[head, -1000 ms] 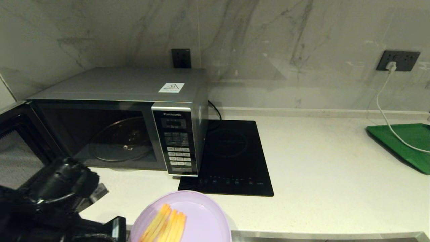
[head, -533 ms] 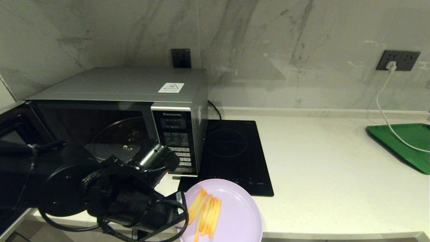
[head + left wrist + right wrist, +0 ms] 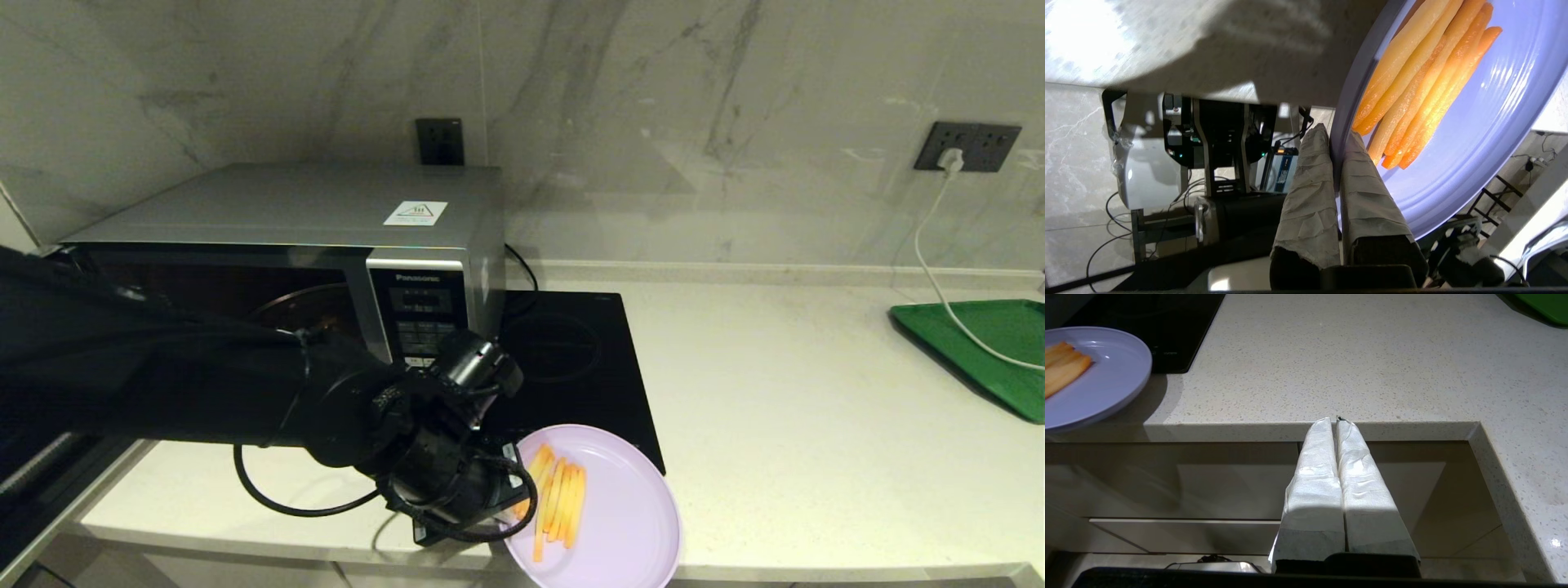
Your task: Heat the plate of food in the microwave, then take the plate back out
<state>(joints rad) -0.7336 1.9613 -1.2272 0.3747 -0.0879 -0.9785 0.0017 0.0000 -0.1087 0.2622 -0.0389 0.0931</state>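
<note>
The pale lilac plate of food point(image 3: 620, 506) hangs level over the counter's front edge, by the cooktop's near corner, with several orange-yellow fries point(image 3: 559, 498) on it. My left gripper point(image 3: 510, 490) is shut on the plate's left rim. In the left wrist view, the left gripper point(image 3: 1336, 134) pinches the rim between its taped fingers, with the plate point(image 3: 1494, 122) beyond them. The silver-grey microwave point(image 3: 326, 204) stands at the back left. Its cavity is open and its glass turntable point(image 3: 302, 306) is bare. My right gripper point(image 3: 1336, 420) is shut and empty below the counter edge, right of the plate point(image 3: 1106, 375).
A flat black induction cooktop point(image 3: 571, 359) lies right of the microwave. A green tray point(image 3: 988, 343) sits at the far right with a white cable point(image 3: 939, 269) running across it from a wall socket. My left arm crosses in front of the microwave's opening.
My left arm has swung right, carrying the plate from in front of the microwave to the cooktop's near corner. The right arm has not moved.
</note>
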